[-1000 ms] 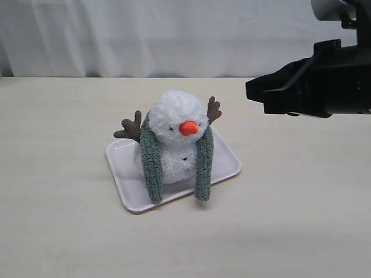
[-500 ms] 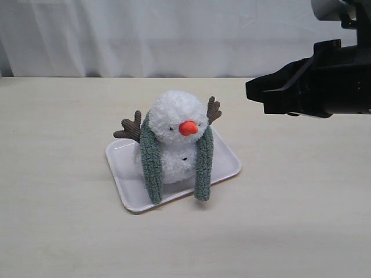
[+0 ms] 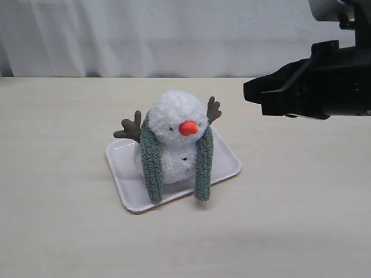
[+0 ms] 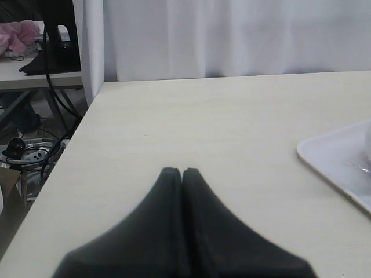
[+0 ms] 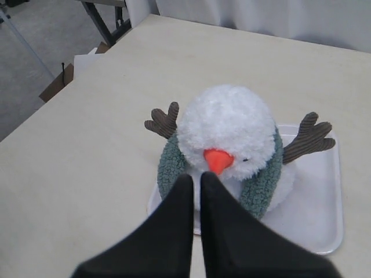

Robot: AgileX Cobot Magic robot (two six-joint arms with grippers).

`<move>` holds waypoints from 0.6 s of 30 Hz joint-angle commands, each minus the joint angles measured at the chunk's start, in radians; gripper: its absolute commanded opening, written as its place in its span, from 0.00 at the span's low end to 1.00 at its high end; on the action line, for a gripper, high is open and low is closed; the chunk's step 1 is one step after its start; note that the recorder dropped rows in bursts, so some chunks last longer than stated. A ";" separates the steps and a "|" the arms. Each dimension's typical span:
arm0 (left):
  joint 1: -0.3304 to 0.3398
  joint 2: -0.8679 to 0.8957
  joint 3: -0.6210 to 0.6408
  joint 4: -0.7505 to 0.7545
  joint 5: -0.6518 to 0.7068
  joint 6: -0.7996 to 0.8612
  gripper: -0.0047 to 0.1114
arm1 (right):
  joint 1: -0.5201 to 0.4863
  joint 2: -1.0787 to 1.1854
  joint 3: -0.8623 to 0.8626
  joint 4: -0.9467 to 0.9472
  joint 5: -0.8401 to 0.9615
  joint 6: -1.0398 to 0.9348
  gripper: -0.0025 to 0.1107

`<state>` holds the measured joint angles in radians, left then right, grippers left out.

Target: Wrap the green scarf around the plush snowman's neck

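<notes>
- nothing on the tray has shifted since a second ago; the left gripper has come down slightly, outside the exterior view.
- green scarf lies around the back of the plush snowman, with both ends hanging straight down in front, one on each side of the orange nose, uncrossed.
- the snowman's neck shows as bare white fluff between the two strands.
- one scarf end rests on the tray near its front rim, and the other hangs past that rim.
- the snowman sits upright on the white tray, brown twig arms spread, near the middle of the pale table.
- right claw is pinched closed with nothing in it, hovering to the right of the snowman and apart from it.
- left gripper has its tips pressed together, empty, well above bare table, beside the tray.
- a white curtain hangs behind the table.
</notes>
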<state>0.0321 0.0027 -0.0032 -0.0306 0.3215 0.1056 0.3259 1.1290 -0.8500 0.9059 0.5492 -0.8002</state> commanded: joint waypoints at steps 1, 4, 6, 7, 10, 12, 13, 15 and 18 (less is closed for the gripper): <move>0.001 -0.003 0.003 -0.007 -0.001 0.002 0.04 | 0.002 -0.033 0.059 0.003 -0.012 0.000 0.06; 0.001 -0.003 0.003 -0.007 -0.001 0.002 0.04 | 0.002 -0.092 0.121 0.003 -0.015 0.000 0.06; 0.001 -0.003 0.003 -0.007 -0.001 0.002 0.04 | 0.002 -0.160 0.165 0.003 -0.014 0.000 0.06; 0.001 -0.003 0.003 -0.007 -0.001 0.002 0.04 | 0.002 -0.198 0.186 0.003 -0.014 0.000 0.06; 0.001 -0.003 0.003 -0.007 -0.001 0.002 0.04 | 0.002 -0.310 0.230 0.003 -0.018 0.000 0.06; 0.001 -0.003 0.003 -0.007 -0.001 0.002 0.04 | 0.002 -0.381 0.241 0.020 -0.018 0.000 0.06; 0.001 -0.003 0.003 -0.007 -0.001 0.002 0.04 | 0.002 -0.422 0.243 0.020 -0.018 0.000 0.06; 0.001 -0.003 0.003 -0.007 -0.001 0.002 0.04 | 0.002 -0.493 0.243 0.020 -0.020 0.000 0.06; 0.001 -0.003 0.003 -0.007 -0.001 0.002 0.04 | 0.002 -0.608 0.243 0.020 -0.020 0.000 0.06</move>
<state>0.0321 0.0027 -0.0032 -0.0306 0.3229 0.1056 0.3259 0.6121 -0.6114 0.9175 0.5382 -0.8002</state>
